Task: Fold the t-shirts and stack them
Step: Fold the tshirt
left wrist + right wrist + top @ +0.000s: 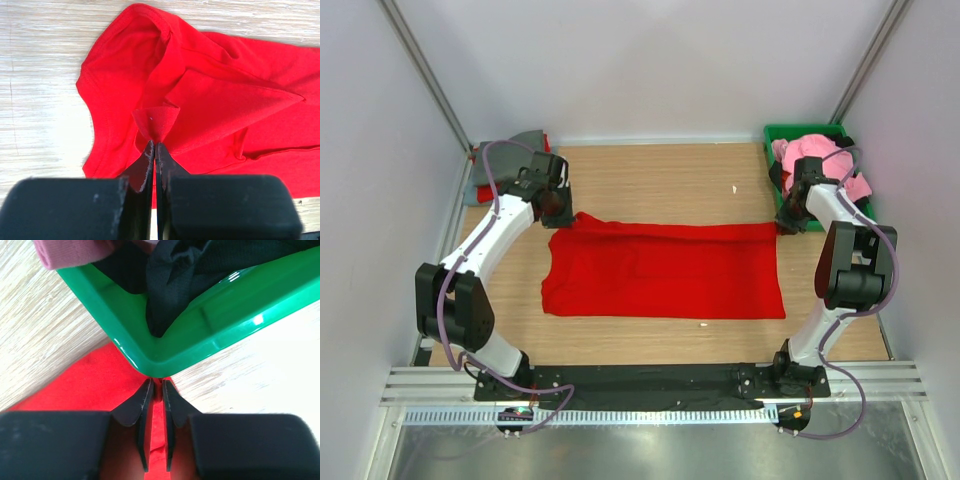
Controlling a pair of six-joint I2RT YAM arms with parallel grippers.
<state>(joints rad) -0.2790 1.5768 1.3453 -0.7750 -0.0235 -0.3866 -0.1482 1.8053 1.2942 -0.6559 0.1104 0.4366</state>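
Note:
A large bright red t-shirt (665,270) lies flat across the middle of the table as a long band. My left gripper (560,207) is at its far left corner, shut on a pinch of the red cloth (225,105), which rises into a small peak at the fingertips (155,144). My right gripper (787,222) is at the shirt's far right corner, right against the corner of the green bin. Its jaws (157,382) stand slightly apart, with red cloth (75,385) showing in the narrow gap and below them.
The green bin (800,129) stands at the back right, holding a pink shirt (815,150) and a dark one (175,270). Its corner (200,330) nearly touches my right fingertips. A grey shirt (525,140) and a red one (480,192) lie at the back left behind my left arm.

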